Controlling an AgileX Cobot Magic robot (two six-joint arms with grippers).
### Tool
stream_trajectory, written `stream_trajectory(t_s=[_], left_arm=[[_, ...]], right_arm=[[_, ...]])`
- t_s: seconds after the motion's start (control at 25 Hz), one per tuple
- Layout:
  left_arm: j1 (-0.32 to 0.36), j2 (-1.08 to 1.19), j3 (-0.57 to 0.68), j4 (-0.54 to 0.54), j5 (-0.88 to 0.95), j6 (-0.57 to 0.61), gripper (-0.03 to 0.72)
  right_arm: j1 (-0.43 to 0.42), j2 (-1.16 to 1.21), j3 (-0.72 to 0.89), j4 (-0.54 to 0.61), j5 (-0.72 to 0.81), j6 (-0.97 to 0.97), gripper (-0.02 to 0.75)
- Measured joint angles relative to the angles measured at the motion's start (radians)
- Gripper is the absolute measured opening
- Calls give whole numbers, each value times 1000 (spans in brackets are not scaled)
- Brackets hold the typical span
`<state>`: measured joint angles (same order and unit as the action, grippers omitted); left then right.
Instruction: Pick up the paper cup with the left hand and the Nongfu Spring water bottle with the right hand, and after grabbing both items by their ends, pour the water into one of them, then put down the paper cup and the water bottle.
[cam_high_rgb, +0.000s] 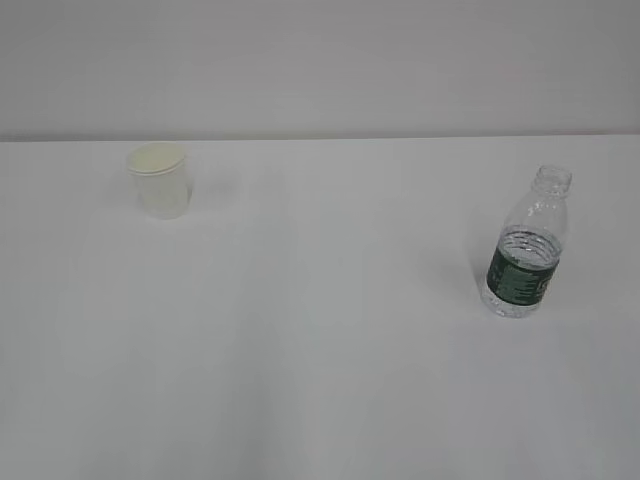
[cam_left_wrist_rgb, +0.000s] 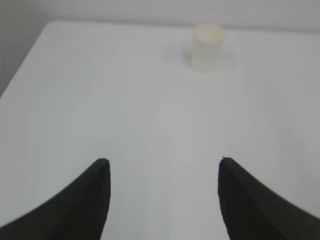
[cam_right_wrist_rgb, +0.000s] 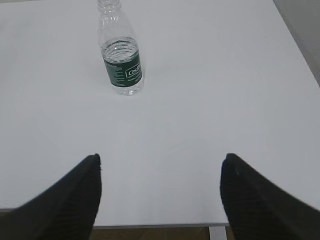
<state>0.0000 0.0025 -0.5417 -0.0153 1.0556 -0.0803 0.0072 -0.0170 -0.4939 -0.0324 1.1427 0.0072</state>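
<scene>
Exterior view shows me the white table (cam_high_rgb: 320, 380), the Nongfu Spring water bottle (cam_high_rgb: 527, 245) upright at 3 o'clock and the paper cup (cam_high_rgb: 160, 180) at 10 o'clock, well apart. I judge the capless bottle part-full, slick, squashy; grip its ribbed body. The cup looks light and crushable; hold gently. The left hand (cam_left_wrist_rgb: 162, 200) and right hand (cam_right_wrist_rgb: 160, 200) gape wide, empty.

both the left hand (cam_left_wrist_rgb: 162, 200) and right hand (cam_right_wrist_rgb: 160, 195) hang with fingers spread wide, gripping nothing.
</scene>
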Motion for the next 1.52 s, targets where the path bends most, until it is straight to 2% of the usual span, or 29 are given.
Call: stream_trajectory(t_s=[0.2, 0.48, 0.68, 0.84, 0.96, 1.16, 1.28, 1.52], left_arm=[[0, 8, -9, -35, -252, 0, 471], [0, 188, -9, -91, -399, 0, 463], [-2, 352, -9, -138, -553, 0, 463], [-15, 440, -9, -102, -676, 22, 462], [-20, 500, -9, -48, -772, 36, 462], [-23, 620, -9, -34, -845, 42, 462], [-56, 698, -9, -47, -912, 42, 461], [-183, 907, 3, -56, -1136, 44, 461]], right_arm=[[0, 7, -8, -11, -32, 25, 555], [0, 43, -18, 18, -459, 27, 555], [0, 204, -18, 52, -621, 27, 531], [0, 348, -18, 129, -747, 27, 523], [0, 410, -18, 139, -816, 22, 522], [0, 469, -18, 143, -873, -83, 522], [0, 512, -8, 144, -906, -116, 522], [0, 624, 68, 168, -1078, -122, 522]])
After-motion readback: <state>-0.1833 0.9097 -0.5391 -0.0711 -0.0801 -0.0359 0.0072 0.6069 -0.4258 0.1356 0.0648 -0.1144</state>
